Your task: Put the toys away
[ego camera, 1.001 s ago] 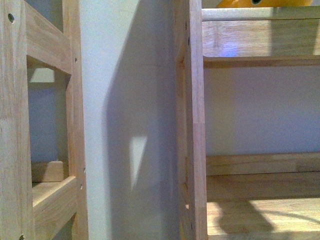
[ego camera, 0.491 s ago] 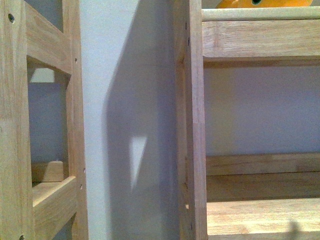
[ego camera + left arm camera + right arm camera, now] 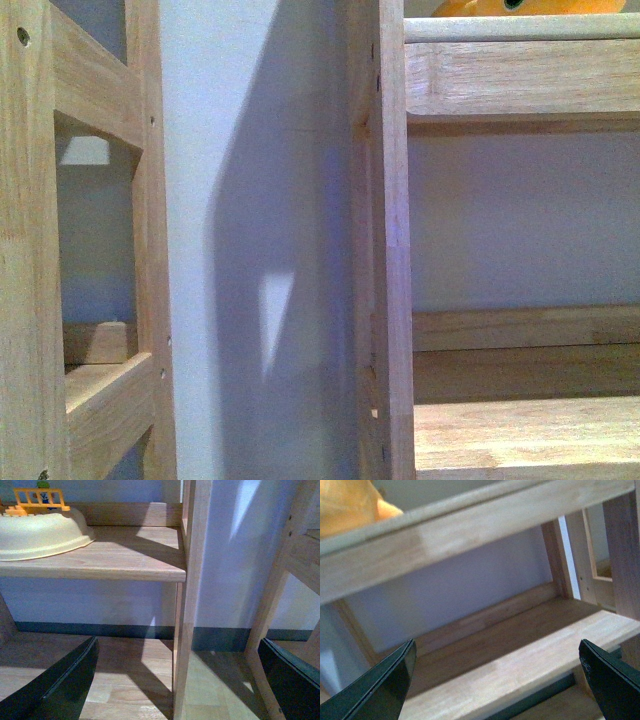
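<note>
An orange-yellow plush toy [image 3: 520, 6] lies on the upper board of the right wooden shelf [image 3: 520, 75], only its lower edge showing above a round rail. The right wrist view catches the same toy [image 3: 350, 505] behind that rail, blurred. My right gripper [image 3: 495, 680] is open and empty below the toy's level, facing the lower shelf board [image 3: 520, 655]. My left gripper [image 3: 177, 680] is open and empty too, low over the wooden floor, with a shelf post [image 3: 192, 595] straight ahead between its dark fingers [image 3: 60, 685]. Neither arm shows in the front view.
A cream round playset [image 3: 40, 530] with an orange fence sits on the left shelf's board [image 3: 125, 565]. A white wall [image 3: 250, 240] fills the gap between the left shelf frame [image 3: 90, 240] and the right one. A dark baseboard [image 3: 100, 630] runs along the floor.
A dark shadow on the right shelf's lower board in the front view has shrunk and slid off the bottom edge. The toy and shelves have not moved.
</note>
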Tool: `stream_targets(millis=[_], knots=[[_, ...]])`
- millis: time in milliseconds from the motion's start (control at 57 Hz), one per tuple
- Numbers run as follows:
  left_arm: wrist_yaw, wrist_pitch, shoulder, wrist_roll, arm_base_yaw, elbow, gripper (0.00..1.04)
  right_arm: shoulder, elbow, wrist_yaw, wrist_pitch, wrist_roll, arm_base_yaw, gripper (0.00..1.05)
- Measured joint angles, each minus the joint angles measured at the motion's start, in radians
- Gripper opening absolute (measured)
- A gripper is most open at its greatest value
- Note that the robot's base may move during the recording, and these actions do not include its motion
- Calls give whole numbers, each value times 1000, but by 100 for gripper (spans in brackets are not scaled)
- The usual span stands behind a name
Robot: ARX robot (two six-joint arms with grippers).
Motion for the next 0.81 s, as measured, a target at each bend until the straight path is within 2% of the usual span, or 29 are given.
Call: stream_targets(millis=[105,298,491,807], knots=[[0,0,0,0,0,0,98,-102,-155,26,1,-43,98,98],[0,0,0,0,0,0,98,-198,-317,17,-6,-72,157,98],[0,0,0,0,0,0,98,-258,-397,37,-12,-98,241,98],[0,0,0,0,0,0,98,-295,-447,74,-91,-126,253,98]])
